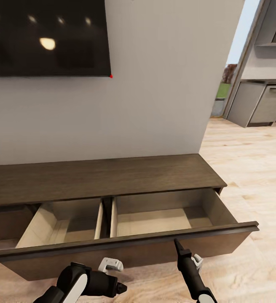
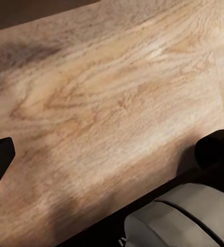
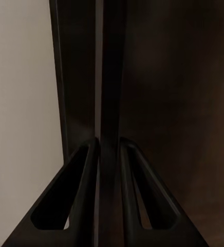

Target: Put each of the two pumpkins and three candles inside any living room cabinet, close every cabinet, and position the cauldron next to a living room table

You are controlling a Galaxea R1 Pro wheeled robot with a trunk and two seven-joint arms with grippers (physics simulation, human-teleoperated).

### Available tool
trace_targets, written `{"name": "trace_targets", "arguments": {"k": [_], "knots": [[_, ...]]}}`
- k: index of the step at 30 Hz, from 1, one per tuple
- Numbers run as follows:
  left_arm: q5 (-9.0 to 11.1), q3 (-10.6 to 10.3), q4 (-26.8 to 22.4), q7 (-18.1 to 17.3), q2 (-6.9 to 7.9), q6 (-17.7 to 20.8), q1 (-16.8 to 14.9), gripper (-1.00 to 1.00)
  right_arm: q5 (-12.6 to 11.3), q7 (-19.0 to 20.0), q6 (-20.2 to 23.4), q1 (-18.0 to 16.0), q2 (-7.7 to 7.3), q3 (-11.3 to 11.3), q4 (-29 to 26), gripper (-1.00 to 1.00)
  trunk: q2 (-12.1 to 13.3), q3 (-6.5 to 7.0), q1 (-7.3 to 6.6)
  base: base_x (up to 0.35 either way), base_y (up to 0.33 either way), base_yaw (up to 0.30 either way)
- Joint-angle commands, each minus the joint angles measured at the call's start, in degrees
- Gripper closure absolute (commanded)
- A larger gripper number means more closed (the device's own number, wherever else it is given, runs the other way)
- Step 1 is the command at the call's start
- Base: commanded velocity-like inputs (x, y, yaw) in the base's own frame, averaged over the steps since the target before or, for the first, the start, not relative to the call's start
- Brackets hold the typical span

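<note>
The long, low dark-brown cabinet stands against the wall with its wide drawer pulled out. The drawer's two pale tan compartments hold nothing that I can see. My right gripper is at the top lip of the drawer front, right of centre. In the right wrist view its fingers are shut on that thin dark lip. My left gripper hangs low in front of the drawer, over the plank floor, open and empty. The pumpkins, candles, cauldron and table are out of view.
A black TV hangs on the grey wall above the cabinet. To the right, light wood floor runs toward a kitchen with grey cupboards. The open drawer juts out close in front of me.
</note>
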Motion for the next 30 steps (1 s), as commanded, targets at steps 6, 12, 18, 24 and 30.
{"name": "trace_targets", "arguments": {"k": [6, 12, 18, 24, 30], "knots": [[-0.4, 0.0, 0.0, -0.3, 0.04, 0.2, 0.0, -1.0, -0.1, 0.5, 0.5, 0.0, 0.03, 2.9, 0.1, 1.0, 0.0, -0.05, -0.02, -0.081, 0.0, 0.0], [-0.4, 0.1, 0.0, -0.3, 0.04, 0.1, 0.0, -1.0, -0.1, 0.5, 0.5, 0.0, 0.03, 2.9, 0.1, 1.0, 0.0, -0.05, -0.02, -0.07, 0.0, 0.0], [-0.4, 0.1, 0.0, -0.3, 0.04, 0.1, 0.0, -1.0, -0.2, 0.5, 0.5, 0.0, 0.03, 2.9, 0.1, 1.0, 0.0, -0.05, -0.02, -0.051, 0.0, 0.0], [-0.3, 0.1, 0.0, -0.3, 0.04, 0.1, 0.0, -1.0, -0.2, 0.5, 0.5, 0.0, 0.03, 2.9, 0.1, 1.0, 0.0, -0.05, -0.02, -0.079, 0.0, 0.0], [-0.4, 0.2, 0.0, -0.3, 0.04, 0.1, 0.0, -1.0, -0.2, 0.5, 0.5, 0.0, 0.03, 2.9, 0.1, 1.0, 0.0, -0.05, -0.02, -0.056, 0.0, 0.0]]}}
